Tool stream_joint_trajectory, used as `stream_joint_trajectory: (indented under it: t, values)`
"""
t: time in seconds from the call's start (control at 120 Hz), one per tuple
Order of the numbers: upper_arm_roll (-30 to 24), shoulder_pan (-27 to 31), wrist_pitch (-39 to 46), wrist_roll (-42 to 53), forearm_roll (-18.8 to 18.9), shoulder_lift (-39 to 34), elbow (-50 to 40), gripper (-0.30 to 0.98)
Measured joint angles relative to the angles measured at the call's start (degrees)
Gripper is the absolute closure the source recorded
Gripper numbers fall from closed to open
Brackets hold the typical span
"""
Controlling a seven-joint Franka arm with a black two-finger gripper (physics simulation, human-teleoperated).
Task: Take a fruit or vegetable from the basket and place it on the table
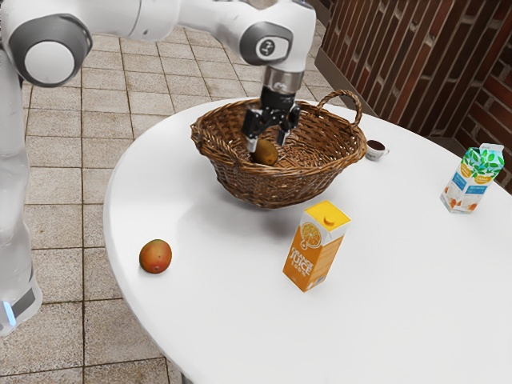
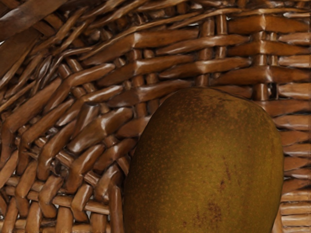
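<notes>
I am facing a speckled olive-brown fruit [image 2: 204, 155], rusty blotches marking its six o'clock side; the basket's brown weave [image 2: 180, 70] is curving around it from nine through twelve to three o'clock.

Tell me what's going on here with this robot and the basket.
A robot arm has its black gripper down in the wicker basket, right at a brownish-green fruit. Whether it has hold of it, I can't tell. A reddish fruit and an orange juice carton stand outside the basket, on the white table.
</notes>
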Motion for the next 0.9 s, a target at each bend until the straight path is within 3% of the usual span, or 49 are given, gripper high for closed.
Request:
stream_joint_trajectory:
  t: [0.833, 0.9]
  values:
    - [1.64, 0.40, 2.86, -4.96, -0.34, 3.71, -0.15, 0.00]
    - [1.63, 0.33, 2.91, -5.14, -0.37, 3.81, -0.15, 0.07]
